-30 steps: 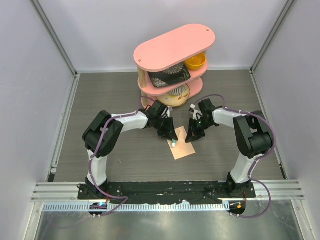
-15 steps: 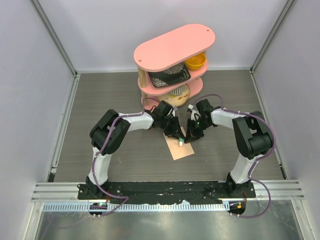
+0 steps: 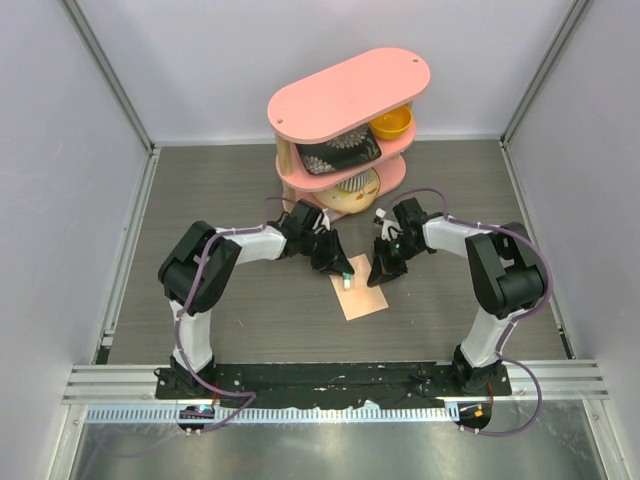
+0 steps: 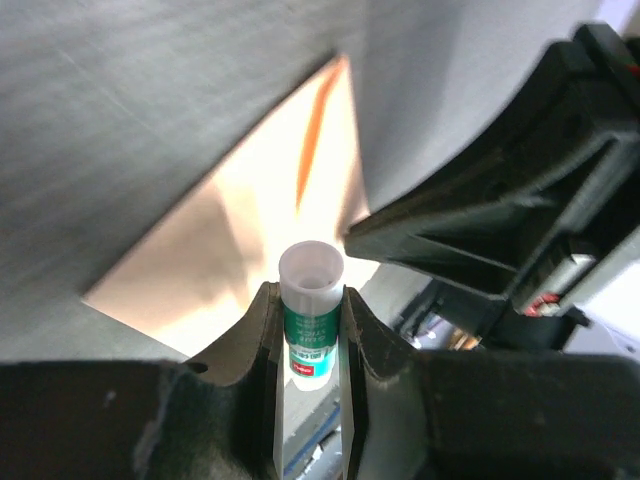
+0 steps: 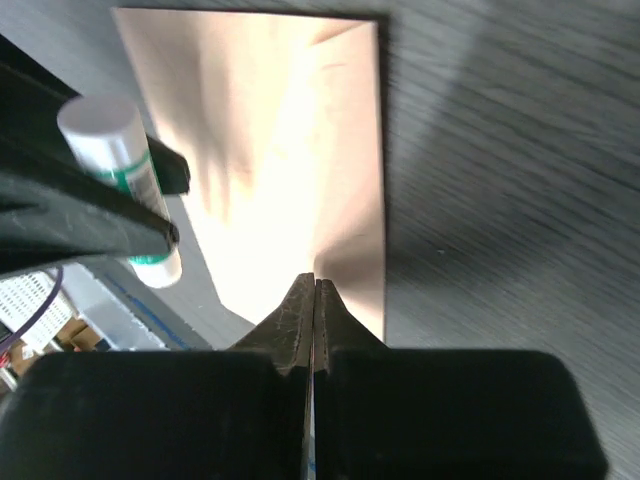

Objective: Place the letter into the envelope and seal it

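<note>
Envelope (image 5: 290,150): matt peach paper, smooth, soft creases at the folds. Table (image 3: 230,180): dark grey wood-grain finish, matt, fine lines. Glue stick (image 4: 310,310): smooth white plastic, green label with a slight sheen. Left gripper (image 4: 310,298) and right gripper (image 5: 314,290): black matt plastic. Shelf (image 3: 350,90): pink, smooth, satin. Bowl (image 3: 391,124): yellow, glossy.

The pink shelf (image 3: 345,100) stands close behind the envelope (image 3: 362,293), closing off that side. Over the envelope's far end the left gripper (image 3: 343,271), clamping a glue stick (image 3: 346,280), and the right gripper (image 3: 378,277) crowd together. The tabletop (image 3: 250,320) in front of it lies open.
</note>
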`<state>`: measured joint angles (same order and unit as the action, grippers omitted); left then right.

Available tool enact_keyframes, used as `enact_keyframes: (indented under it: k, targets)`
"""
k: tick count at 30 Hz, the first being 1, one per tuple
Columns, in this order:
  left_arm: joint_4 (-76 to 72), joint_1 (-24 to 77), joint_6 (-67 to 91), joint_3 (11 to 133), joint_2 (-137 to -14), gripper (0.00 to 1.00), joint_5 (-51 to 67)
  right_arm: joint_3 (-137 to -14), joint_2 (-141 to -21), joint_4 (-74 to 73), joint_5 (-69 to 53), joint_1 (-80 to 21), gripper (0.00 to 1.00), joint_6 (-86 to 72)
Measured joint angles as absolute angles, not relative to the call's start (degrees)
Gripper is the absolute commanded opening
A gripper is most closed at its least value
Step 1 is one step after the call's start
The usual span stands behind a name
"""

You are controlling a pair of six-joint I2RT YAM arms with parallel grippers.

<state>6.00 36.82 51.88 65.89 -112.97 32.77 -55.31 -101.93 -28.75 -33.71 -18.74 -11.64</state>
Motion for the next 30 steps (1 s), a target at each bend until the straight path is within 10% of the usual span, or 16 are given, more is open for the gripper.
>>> enact_keyframes:
  k: [15, 30]
  targets:
    - [4.43, 32.4, 46.61, 59.79, -85.71, 0.0, 38.5, -60.14, -83.0, -31.62, -42.68, -17.34, 0.69, -7.79]
    - [6.92, 32.21, 38.59, 65.41, -67.85, 0.0, 32.34, -74.06, -67.88, -27.51, -48.1, -21.02, 0.72, -11.05]
